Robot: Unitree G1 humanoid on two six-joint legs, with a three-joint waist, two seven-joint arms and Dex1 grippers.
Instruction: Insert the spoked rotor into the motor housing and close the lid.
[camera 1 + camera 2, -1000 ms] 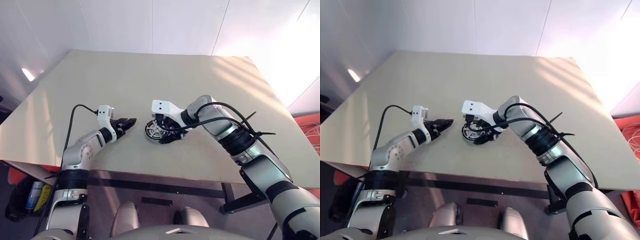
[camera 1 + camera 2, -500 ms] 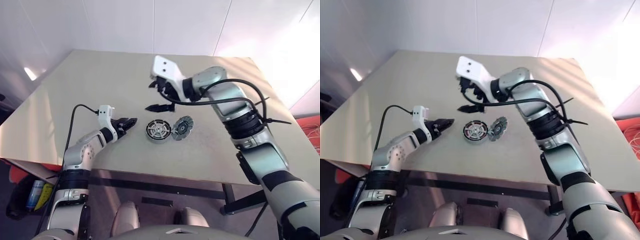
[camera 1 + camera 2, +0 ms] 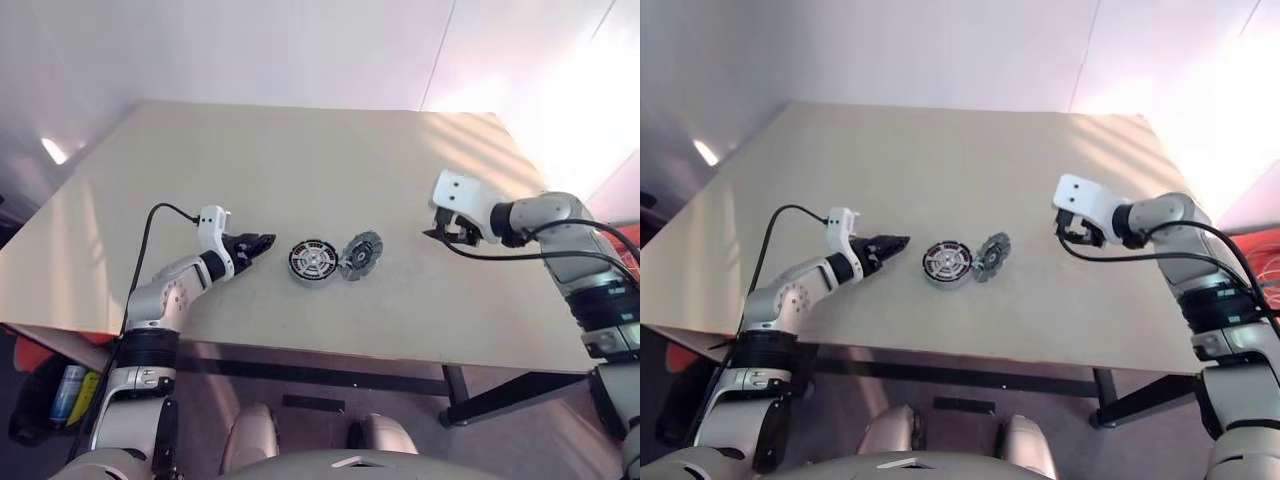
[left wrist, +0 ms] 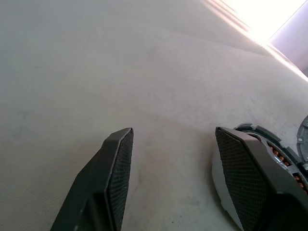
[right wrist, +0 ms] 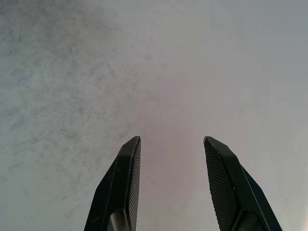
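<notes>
Motor housing (image 3: 314, 262) flat on bench (image 3: 300, 170) near front edge, spoked rotor seated inside it. Lid (image 3: 361, 254) just right of housing, tilted, leaning against its rim. Left gripper (image 3: 262, 243) just left of housing, jaws spread, empty. Right gripper (image 3: 441, 234) well right of housing, jaws spread, empty, over bare bench.

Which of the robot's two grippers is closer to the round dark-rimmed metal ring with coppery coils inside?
Left. The left gripper sits just beside the round dark-rimmed ring, open; the right gripper is well off past the finned silver disc.
</notes>
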